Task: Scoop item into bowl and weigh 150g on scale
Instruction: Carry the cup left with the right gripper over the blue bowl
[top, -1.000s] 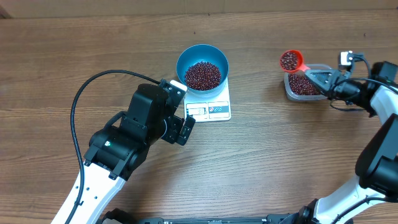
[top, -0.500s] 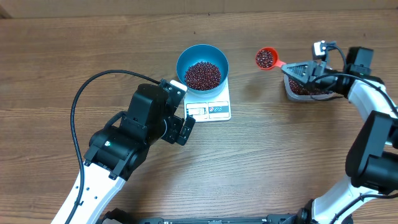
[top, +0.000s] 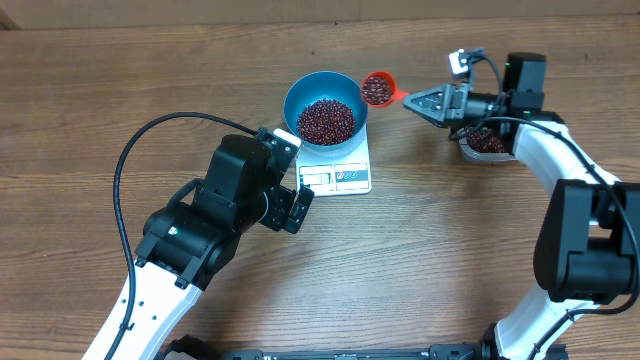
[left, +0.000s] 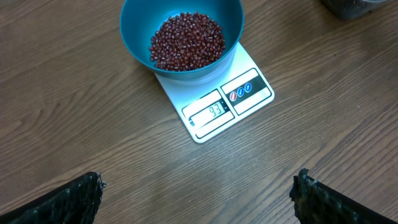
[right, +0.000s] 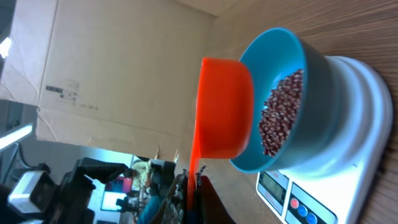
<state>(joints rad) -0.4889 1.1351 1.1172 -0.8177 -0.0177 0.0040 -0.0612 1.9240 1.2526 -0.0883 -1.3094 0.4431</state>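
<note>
The blue bowl (top: 297, 93) stands on the white scale (top: 345, 177), half filled with red-brown beans (top: 326, 120). My right gripper (top: 412, 100) is shut on the handle of an orange scoop (top: 378, 88) loaded with beans, its cup just right of the bowl's rim. In the right wrist view the scoop (right: 224, 109) hangs beside the bowl (right: 311, 68), and the right gripper (right: 193, 182) pinches its handle. My left gripper (left: 198, 185) hangs open over bare table in front of the scale (left: 255, 71), holding nothing. The bowl (left: 134, 31) and its beans (left: 186, 40) lie ahead of it.
A clear plastic tub (top: 485, 143) of beans sits at the right, partly under my right arm. The left arm's black cable (top: 125, 165) loops over the table's left side. A cardboard wall (right: 124, 68) stands behind the table.
My right arm has carried the loaded scoop leftward from above the tub to the bowl's right rim. The left arm has not moved.
</note>
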